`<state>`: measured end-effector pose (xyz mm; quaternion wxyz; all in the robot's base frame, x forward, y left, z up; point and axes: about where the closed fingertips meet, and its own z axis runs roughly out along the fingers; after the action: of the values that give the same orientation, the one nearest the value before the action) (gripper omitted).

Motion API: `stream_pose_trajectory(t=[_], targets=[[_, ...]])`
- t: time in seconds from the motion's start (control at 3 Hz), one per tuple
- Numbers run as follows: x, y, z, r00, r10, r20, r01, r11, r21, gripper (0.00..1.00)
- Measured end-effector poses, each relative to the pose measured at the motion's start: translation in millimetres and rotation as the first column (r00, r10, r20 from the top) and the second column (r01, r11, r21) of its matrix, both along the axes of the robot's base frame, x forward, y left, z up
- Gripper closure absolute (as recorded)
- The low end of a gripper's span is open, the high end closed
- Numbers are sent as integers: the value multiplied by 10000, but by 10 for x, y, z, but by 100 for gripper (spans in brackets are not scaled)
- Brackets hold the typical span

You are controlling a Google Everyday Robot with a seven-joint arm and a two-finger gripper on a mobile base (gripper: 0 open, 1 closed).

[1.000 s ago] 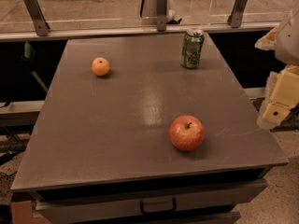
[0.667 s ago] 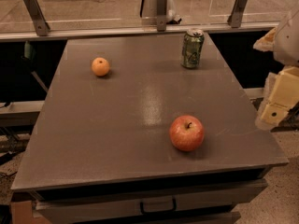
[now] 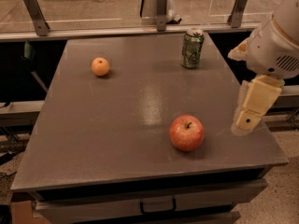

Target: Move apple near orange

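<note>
The red apple [image 3: 187,133], with yellowish streaks and a dark stem dimple, rests on the grey table [image 3: 117,125] near its front right. The small pale orange [image 3: 100,66] sits at the table's far left, well apart from the apple. My gripper [image 3: 246,122] hangs from the cream and white arm at the right edge of the table, to the right of the apple and a little above the tabletop. It holds nothing that I can see.
A green drink can [image 3: 192,48] stands upright at the table's far right. A rail with metal posts [image 3: 161,8] runs behind the table. A drawer with a handle [image 3: 157,204] is under the front edge.
My arm and gripper have shifted a little to the left, over the table's right edge and closer to the apple. The apple, orange and can have not moved.
</note>
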<state>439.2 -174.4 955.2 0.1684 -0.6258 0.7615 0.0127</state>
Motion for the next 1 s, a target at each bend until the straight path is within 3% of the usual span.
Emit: stream_pose_trajectory(t=[1.0], targets=[[-217,538,-604,9900,795,-1166,-643,9896,1285,0]])
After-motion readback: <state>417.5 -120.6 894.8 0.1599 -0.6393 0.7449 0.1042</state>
